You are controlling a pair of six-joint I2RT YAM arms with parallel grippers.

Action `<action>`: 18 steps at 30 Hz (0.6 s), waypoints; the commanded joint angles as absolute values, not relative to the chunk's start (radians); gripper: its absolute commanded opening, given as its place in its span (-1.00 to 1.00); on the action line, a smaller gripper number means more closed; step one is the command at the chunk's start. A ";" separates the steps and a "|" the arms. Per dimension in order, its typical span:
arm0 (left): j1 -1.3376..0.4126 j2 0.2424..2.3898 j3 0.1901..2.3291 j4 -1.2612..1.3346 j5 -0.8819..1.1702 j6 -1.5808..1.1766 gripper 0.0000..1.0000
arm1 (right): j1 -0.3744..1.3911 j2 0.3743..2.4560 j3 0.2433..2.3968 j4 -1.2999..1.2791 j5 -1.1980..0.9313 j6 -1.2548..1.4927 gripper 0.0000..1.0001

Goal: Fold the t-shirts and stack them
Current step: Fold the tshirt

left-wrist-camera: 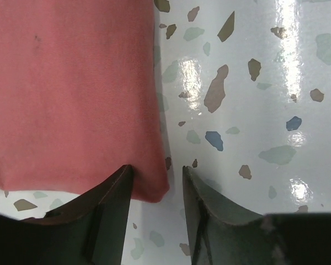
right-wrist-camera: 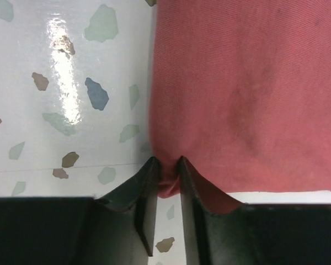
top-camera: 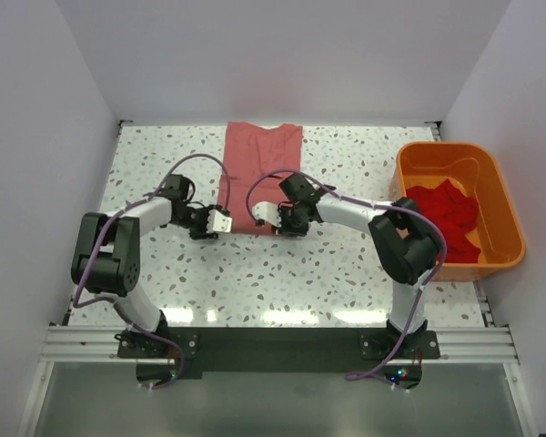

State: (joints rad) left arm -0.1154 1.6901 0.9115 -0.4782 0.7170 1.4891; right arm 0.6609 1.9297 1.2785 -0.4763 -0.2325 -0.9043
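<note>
A salmon-red t-shirt, folded into a long strip, lies flat at the back middle of the table. My left gripper is at its near left corner. In the left wrist view the gripper is open, the shirt corner lying between the jaws, one finger over the cloth, the other on the table. My right gripper is at the near right corner. In the right wrist view it is shut on the shirt corner, cloth pinched between the fingers.
An orange bin stands at the right edge of the table and holds a heap of bright red shirts. The speckled tabletop shows in front of the shirt. White walls close in the back and sides.
</note>
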 commanded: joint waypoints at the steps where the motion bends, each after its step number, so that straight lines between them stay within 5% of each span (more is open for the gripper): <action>1: -0.135 1.713 0.928 -0.443 0.695 1.503 -0.10 | 0.661 1.950 1.255 -0.445 -0.215 -0.928 -0.56; 4: -0.141 1.727 0.939 -0.445 0.674 1.500 -0.52 | 0.661 1.948 1.261 -0.446 -0.215 -0.927 -0.97; 8: -0.138 1.703 0.953 -0.463 0.672 1.483 -0.93 | 0.657 1.922 1.301 -0.466 -0.227 -0.904 -1.00; 18: -0.126 1.548 1.100 -0.574 0.770 1.351 -1.00 | 0.597 1.807 1.502 -0.670 -0.293 -0.922 -1.00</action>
State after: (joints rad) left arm -0.1322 1.6157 1.0237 -0.5301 0.7059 1.4059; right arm 0.6186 1.9053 1.4204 -0.5907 -0.2523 -0.9028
